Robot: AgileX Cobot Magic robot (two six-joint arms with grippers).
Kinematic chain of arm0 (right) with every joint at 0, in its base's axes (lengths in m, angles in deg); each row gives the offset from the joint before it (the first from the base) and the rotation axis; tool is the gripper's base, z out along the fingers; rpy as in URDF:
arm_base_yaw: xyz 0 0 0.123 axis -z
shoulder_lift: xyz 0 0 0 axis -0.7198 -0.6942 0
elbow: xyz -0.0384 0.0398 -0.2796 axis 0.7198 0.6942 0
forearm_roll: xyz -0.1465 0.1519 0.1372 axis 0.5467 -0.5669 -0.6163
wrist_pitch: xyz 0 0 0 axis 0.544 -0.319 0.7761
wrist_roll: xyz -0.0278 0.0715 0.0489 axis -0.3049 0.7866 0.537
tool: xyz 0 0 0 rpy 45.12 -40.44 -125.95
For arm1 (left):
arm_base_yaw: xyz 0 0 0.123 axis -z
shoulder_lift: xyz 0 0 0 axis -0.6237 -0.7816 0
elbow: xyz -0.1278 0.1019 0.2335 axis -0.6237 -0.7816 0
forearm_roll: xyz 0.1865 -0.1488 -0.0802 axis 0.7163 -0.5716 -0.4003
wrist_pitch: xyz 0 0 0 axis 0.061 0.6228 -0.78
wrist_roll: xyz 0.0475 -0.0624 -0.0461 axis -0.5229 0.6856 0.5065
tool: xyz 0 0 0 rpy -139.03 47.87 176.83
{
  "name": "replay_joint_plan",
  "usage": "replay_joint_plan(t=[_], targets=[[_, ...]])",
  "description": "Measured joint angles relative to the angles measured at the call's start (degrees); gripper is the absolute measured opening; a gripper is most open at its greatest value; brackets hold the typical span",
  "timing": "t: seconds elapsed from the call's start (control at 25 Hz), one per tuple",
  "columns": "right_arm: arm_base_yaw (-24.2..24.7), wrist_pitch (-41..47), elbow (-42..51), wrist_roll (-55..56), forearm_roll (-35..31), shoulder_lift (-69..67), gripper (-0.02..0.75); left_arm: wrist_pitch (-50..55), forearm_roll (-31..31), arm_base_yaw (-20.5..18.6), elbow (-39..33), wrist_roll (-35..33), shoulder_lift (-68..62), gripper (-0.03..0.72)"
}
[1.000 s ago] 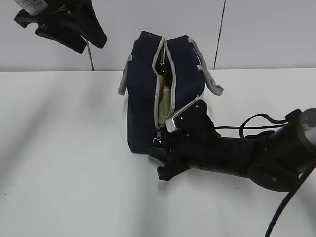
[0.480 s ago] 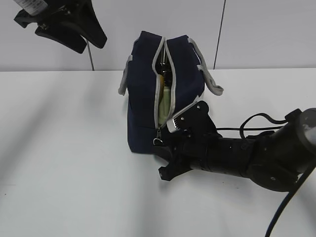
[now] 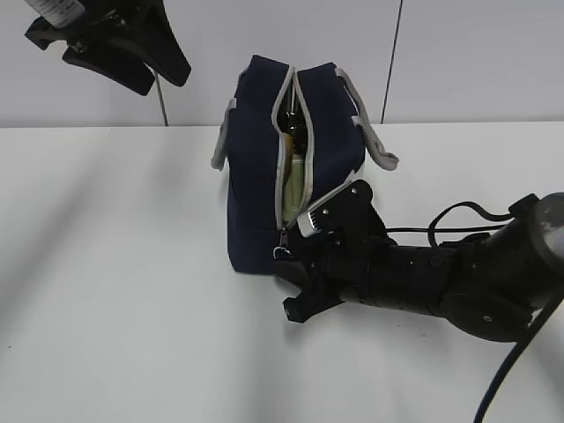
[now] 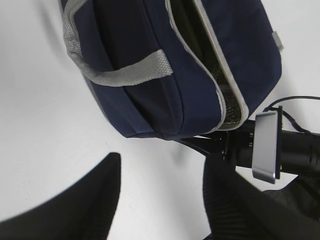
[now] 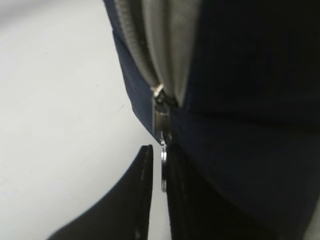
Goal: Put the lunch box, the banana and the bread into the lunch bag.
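Low against the near end of the lunch bag [image 3: 264, 176], the right hand [image 5: 159, 175] has its two dark fingers drawn together on the zipper's ring pull [image 5: 164, 170], the thin metal ring standing edge-on in the narrow slit between them. Just above the hand the zipper slider [image 5: 160, 107] sits at the foot of the grey zipper track, and the track runs up and away from it, spread apart into a gap. Through that gap, above and behind the right hand, shows something pale green, likely the lunch box [image 3: 295, 181], with a dark brownish shape above it that I cannot identify; the banana and the bread cannot be made out. The bag stands upright on the white surface [image 3: 132, 291], its grey strap handles [image 3: 374, 141] drooping to either side, one of them falling just above the right hand's wrist.

Up and far off from the bag, the left hand [image 3: 123, 62] hangs in the air with its fingers apart, holding nothing. From its wrist camera the bag lies ahead of it, a dark, olive-toned inside visible inside the parted zipper.
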Motion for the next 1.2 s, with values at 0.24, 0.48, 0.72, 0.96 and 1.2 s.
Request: replay_joint_plan(t=[0.24,0.48,0.72,0.96,1.2], targets=[[0.0,1.22,0.0,0.0,0.22,0.9,0.064,0.0,0.0,0.0,0.0,0.0,0.0,0.379],[0.0,2.46,0.0,-0.1,0.45,0.9,0.064,0.0,0.0,0.0,0.0,0.0,0.0,0.379],[0.0,2.46,0.0,-0.1,0.54,0.9,0.064,0.0,0.0,0.0,0.0,0.0,0.0,0.379],[0.0,2.34,0.0,-0.2,0.54,0.9,0.064,0.0,0.0,0.0,0.0,0.0,0.0,0.379],[0.0,1.56,0.0,-0.2,0.54,0.9,0.064,0.0,0.0,0.0,0.0,0.0,0.0,0.379]])
